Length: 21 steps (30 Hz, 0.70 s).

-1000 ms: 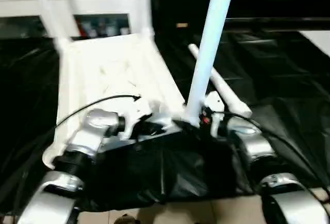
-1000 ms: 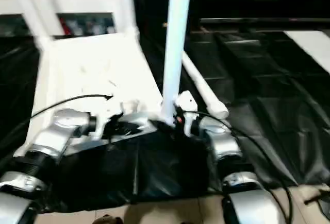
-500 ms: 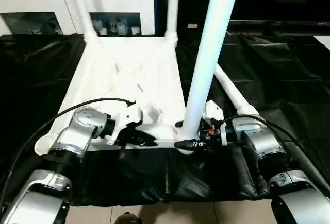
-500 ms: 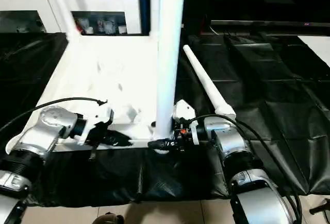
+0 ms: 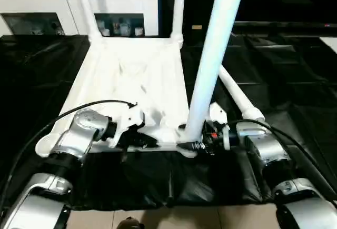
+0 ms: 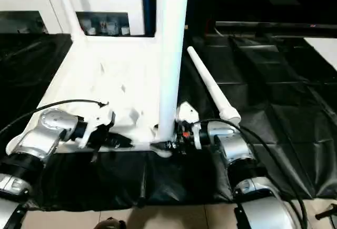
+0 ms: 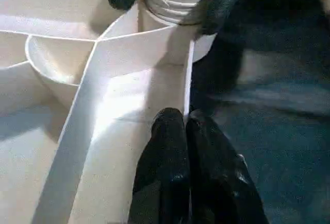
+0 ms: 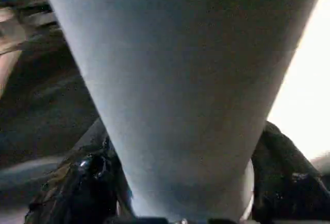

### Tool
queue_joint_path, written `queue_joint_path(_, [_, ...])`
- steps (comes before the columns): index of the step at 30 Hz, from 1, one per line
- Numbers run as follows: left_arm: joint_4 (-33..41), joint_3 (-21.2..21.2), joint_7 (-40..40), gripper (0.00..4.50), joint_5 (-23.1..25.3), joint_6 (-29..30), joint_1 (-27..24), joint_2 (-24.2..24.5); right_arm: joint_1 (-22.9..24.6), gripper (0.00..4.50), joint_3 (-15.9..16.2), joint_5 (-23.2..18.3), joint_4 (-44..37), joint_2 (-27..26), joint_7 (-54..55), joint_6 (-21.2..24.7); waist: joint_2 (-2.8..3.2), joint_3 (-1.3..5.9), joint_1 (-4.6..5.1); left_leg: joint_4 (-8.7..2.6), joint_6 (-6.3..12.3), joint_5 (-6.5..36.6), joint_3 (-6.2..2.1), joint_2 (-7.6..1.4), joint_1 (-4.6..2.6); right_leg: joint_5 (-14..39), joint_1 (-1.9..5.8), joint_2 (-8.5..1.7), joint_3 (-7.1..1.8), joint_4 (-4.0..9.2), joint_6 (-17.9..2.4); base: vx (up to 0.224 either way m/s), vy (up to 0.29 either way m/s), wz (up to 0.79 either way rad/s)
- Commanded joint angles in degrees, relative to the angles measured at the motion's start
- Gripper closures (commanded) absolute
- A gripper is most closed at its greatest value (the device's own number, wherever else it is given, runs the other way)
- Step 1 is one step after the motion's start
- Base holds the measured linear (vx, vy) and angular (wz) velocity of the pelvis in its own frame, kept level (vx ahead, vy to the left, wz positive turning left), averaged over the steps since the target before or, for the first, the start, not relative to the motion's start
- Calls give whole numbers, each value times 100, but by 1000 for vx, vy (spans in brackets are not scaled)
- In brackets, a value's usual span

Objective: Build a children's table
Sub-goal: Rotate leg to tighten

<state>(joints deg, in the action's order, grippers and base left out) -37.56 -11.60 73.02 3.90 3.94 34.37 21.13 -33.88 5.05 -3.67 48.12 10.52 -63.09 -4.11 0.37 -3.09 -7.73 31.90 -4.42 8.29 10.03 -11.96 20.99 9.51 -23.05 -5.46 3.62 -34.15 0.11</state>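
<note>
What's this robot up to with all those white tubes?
It is building a children's table, which lies upside down on black sheeting. The right gripper clasps the base of an upright leg at the near corner socket. The shut left gripper pinches the table's rim. Two far legs stand fitted; one loose leg lies alongside.
</note>
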Motion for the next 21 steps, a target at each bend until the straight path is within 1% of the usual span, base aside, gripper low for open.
queue_joint_path(1, [71, -124, -540, 450, -68, 146, 220, -510, -68, 176, 238, 159, 167, -489, 621, 75, -1, 318, 57, -400, -150, 2441, -33, -105, -144, 2858, 147, -306, -179, 520, -965, 0, 0, 0])
queue_joint_path(2, [1, -68, -1192, 450, 21, 357, 295, -854, -181, 176, 13, 245, 461, -791, 1916, 158, -9, 308, 111, -406, -184, 2527, -48, -96, -128, 3101, 157, -310, -164, 544, -855, 0, 0, 0])
queue_joint_path(3, [1, -68, -1192, 450, 21, 357, 295, -854, -181, 176, 13, 245, 461, -791, 1916, 158, 16, 308, 179, -412, -260, 2627, -74, -82, -145, 3259, 138, -304, -148, 577, -786, -70, 12, -8])
queue_joint_path(4, [-17, -29, -1663, 450, 52, 509, 325, -1135, -270, 176, -132, 286, 644, -1019, 2821, 258, 18, 317, 219, -394, -248, 2703, -93, -59, -145, 3415, 146, -296, -118, 594, -691, 0, 0, 0])
queue_joint_path(5, [-17, -29, -1663, 450, 52, 509, 325, -1135, -270, 176, -132, 286, 644, -1019, 2821, 258, 11, 300, 261, -402, -239, 2727, -86, -56, -133, 3440, 136, -289, -119, 616, -674, 0, 0, 0])
queue_joint_path(6, [-21, -27, -1881, 450, 80, 564, 336, -1279, -329, 176, -177, 320, 737, -1134, 3237, 270, 12, 311, 285, -381, -213, 2799, -98, -44, -158, 3542, 126, -290, -90, 654, -618, 0, 0, 0])
queue_joint_path(7, [-36, -23, -2017, 450, 95, 589, 348, -1361, -369, 176, -197, 343, 794, -1200, 3429, 262, 5, 314, 309, -377, -157, 2833, -94, -38, -160, 3545, 116, -285, -81, 685, -594, 0, 0, 0])
queue_joint_path(8, [-43, -20, -2086, 450, 103, 601, 355, -1403, -389, 176, -207, 355, 824, -1234, 3528, 258, 4, 320, 317, -379, -137, 2809, -97, -36, -141, 3503, 134, -285, -76, 675, -589, 0, 0, 0])
queue_joint_path(9, [-37, -30, -2241, 450, 122, 637, 348, -1559, -438, 176, -243, 369, 895, -1368, 3751, 176, 2, 317, 325, -394, -96, 2787, -100, -31, -117, 3489, 148, -275, -62, 685, -560, 0, 0, 0])
queue_joint_path(10, [-37, -30, -2241, 450, 122, 637, 348, -1559, -438, 176, -243, 369, 895, -1368, 3751, 176, 16, 327, 321, -395, -83, 2786, -90, -44, -139, 3389, 125, -278, -76, 693, -570, 0, 0, 0])
queue_joint_path(11, [-21, -55, -2277, 450, 146, 642, 330, -1611, -451, 141, -237, 400, 917, -1417, 3828, 98, 15, 328, 316, -398, -72, 2796, -94, -42, -142, 3334, 125, -269, -70, 692, -589, 0, 0, 0])
queue_joint_path(12, [-3, -84, -2320, 450, 175, 648, 310, -1672, -465, 141, -230, 436, 942, -1474, 3917, 8, 15, 319, 320, -408, -67, 2839, -91, -49, -134, 3272, 116, -263, -75, 688, -607, 0, 0, 0])
queue_joint_path(14, [106, -167, -2274, 450, 211, 663, 213, -1748, -456, 104, -262, 417, 925, -1586, 3898, -196, 14, 322, 326, -405, -63, 2928, -90, -48, -145, 3266, 107, -264, -74, 693, -614, 0, 0, 0])
queue_joint_path(15, [165, -201, -2211, 450, 215, 655, 169, -1718, -446, 104, -276, 386, 906, -1587, 3828, -248, 18, 325, 323, -409, -50, 2930, -89, -47, -144, 3214, 109, -262, -82, 690, -630, 0, 0, 0])
queue_joint_path(16, [196, -204, -2156, 450, 206, 630, 145, -1679, -433, 101, -261, 390, 881, -1549, 3762, -281, 15, 326, 320, -410, -44, 2925, -88, -51, -140, 3170, 111, -263, -87, 684, -641, 0, 0, 0])
queue_joint_path(17, [228, -203, -2118, 450, 187, 624, 125, -1650, -417, 85, -235, 381, 862, -1505, 3706, -308, 5, 331, 318, -414, -22, 2883, -78, -56, -126, 3022, 113, -261, -104, 667, -690, 0, 0, 0])
queue_joint_path(18, [228, -203, -2118, 450, 187, 624, 125, -1650, -417, 85, -235, 381, 862, -1505, 3706, -308, 6, 335, 313, -414, -16, 2851, -76, -56, -124, 2966, 119, -260, -108, 655, -711, 0, 0, 0])
queue_joint_path(19, [249, -203, -2097, 450, 172, 623, 113, -1632, -407, 70, -216, 371, 851, -1477, 3670, -327, 9, 336, 309, -415, -11, 2820, -73, -57, -120, 2907, 123, -260, -115, 647, -733, 0, 0, 0])
queue_joint_path(20, [329, -222, -1866, 450, 87, 538, 59, -1519, -370, 53, -188, 325, 789, -1341, 3383, -395, 13, 338, 306, -419, -4, 2777, -66, -63, -115, 2788, 124, -258, -125, 634, -778, 0, 0, 0])
queue_joint_path(21, [407, -251, -1629, 450, 9, 464, 7, -1421, -339, 53, -150, 311, 740, -1227, 3126, -454, 6, 347, 294, -414, 22, 2744, -60, -67, -106, 2678, 143, -263, -129, 617, -818, 0, 0, 0])
